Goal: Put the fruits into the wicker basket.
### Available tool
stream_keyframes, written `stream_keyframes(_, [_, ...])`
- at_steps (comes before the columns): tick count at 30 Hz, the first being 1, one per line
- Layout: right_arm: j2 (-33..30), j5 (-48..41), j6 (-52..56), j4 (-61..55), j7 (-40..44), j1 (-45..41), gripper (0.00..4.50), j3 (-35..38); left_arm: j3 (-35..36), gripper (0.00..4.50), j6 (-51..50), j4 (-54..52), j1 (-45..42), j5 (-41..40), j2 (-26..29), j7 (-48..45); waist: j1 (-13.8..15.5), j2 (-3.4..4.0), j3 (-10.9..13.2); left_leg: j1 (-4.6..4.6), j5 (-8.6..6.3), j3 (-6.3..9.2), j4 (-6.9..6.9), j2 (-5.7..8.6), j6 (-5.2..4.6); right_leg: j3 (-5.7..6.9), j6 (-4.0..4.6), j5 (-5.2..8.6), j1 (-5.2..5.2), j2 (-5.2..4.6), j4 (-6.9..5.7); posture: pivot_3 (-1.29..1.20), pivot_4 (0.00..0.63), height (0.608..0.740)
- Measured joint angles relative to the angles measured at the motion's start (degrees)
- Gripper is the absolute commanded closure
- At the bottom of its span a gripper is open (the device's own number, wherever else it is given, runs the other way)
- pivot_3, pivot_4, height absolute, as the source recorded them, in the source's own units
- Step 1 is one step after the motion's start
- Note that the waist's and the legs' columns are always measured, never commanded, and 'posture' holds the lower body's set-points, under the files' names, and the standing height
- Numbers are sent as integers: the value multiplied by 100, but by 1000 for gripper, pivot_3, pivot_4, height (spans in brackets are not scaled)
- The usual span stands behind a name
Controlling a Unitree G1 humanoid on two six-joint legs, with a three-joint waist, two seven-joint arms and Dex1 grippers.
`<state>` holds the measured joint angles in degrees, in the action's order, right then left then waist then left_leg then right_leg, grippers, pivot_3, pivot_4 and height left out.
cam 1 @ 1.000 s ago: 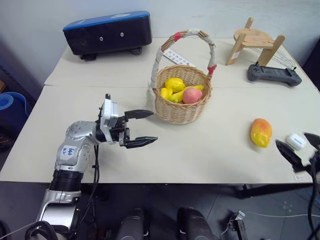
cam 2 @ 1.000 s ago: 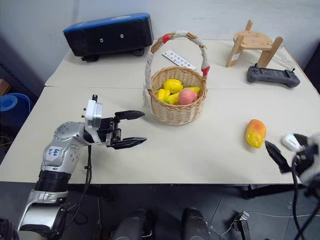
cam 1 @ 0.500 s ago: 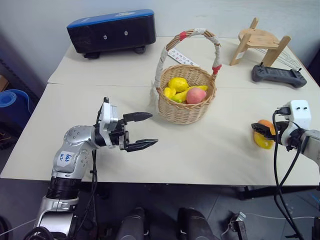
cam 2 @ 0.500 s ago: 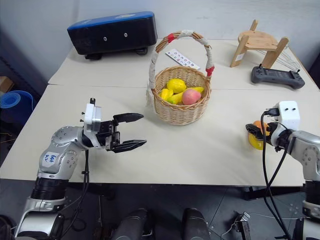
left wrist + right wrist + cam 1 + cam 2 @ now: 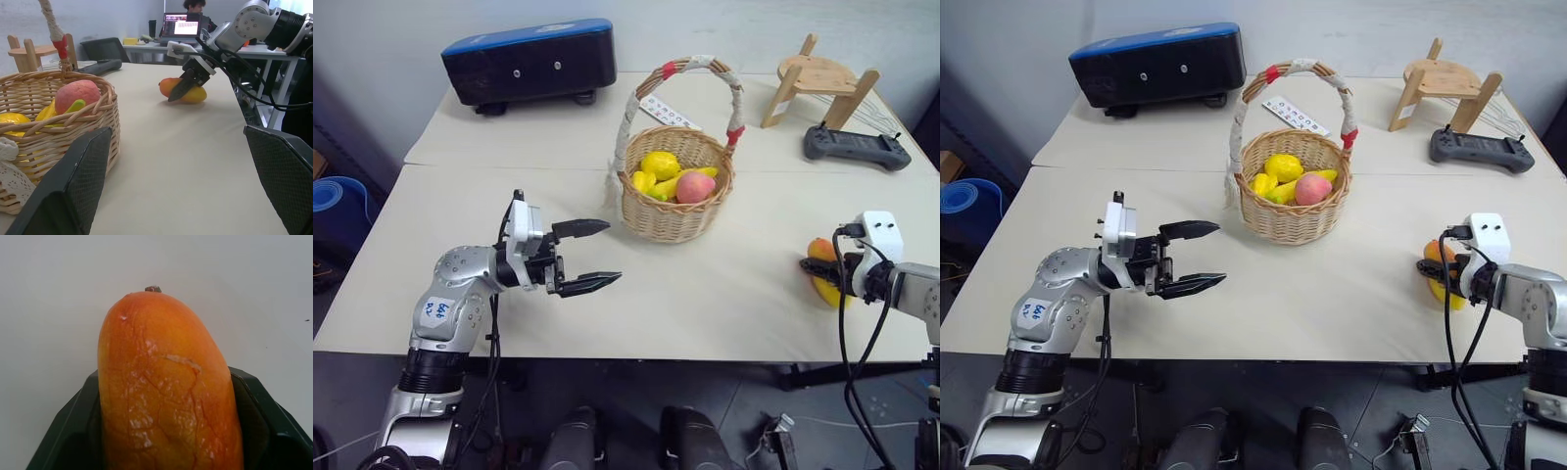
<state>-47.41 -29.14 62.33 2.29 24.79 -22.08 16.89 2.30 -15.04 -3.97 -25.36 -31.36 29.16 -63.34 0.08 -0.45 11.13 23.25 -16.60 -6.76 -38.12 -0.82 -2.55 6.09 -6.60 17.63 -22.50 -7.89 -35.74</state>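
Mango (image 5: 821, 270) on table (image 5: 724, 294) between right gripper (image 5: 182, 87) fingers, grip uncertain, left gripper (image 5: 592, 255) spread wide beside wicker basket (image 5: 671, 211) holding peach (image 5: 694, 186), banana (image 5: 668, 186).

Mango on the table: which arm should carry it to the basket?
Right. The right end effector already straddles the mango, one finger on each side. The left end effector hangs open beside the basket, far from the mango.

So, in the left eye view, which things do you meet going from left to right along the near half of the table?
Left gripper, open → round tan wicker basket holding yellow fruits and a pink-red peach → oval orange-yellow mango between the fingers of the right gripper.
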Motion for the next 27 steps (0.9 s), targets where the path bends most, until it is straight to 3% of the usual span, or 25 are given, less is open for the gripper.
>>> stream_keyframes(4, [64,-468,-87,-655,559,-269,1855,6,31,0,-48,-12,2,-29,20,40,-59,8,4,-5,0,-8,0,-4,1,-11,-2,-1,-4,6,-4,0,150,740])
stream_keyframes(8, [975,-1128,51,-1446,444,-2132,1855,-161,323,0,-246,-77,-83,-261,6,377,-195,8,5,-9,4,2,6,-29,26,-12,8,0,-10,20,-13,0,150,740])
stream_keyframes(10, [1344,-1152,33,-1536,287,-2538,1855,-393,479,0,-318,-108,-103,-342,13,519,-167,2,1,-8,-4,19,7,-36,40,-8,11,1,-10,26,-20,0,150,740])
stream_keyframes(16, [2382,-147,-752,-436,-209,-3091,1855,-1600,803,0,-406,-235,132,-449,64,824,-116,-1,0,13,-12,15,5,-2,17,5,1,-4,-20,13,-16,0,150,740])
stream_keyframes(21, [2954,610,-1979,842,-334,-3653,1855,-1831,846,0,-428,-482,334,-460,66,962,-187,-3,-1,6,-6,-9,1,-2,6,-2,-19,-15,-17,11,-7,0,150,740])
stream_keyframes(27, [3192,830,-2502,1664,-56,-3882,9,-1843,859,0,-428,-600,441,-463,55,1100,-187,-2,-1,7,-5,-7,10,-5,9,-2,-18,-15,-26,12,-13,0,150,740])
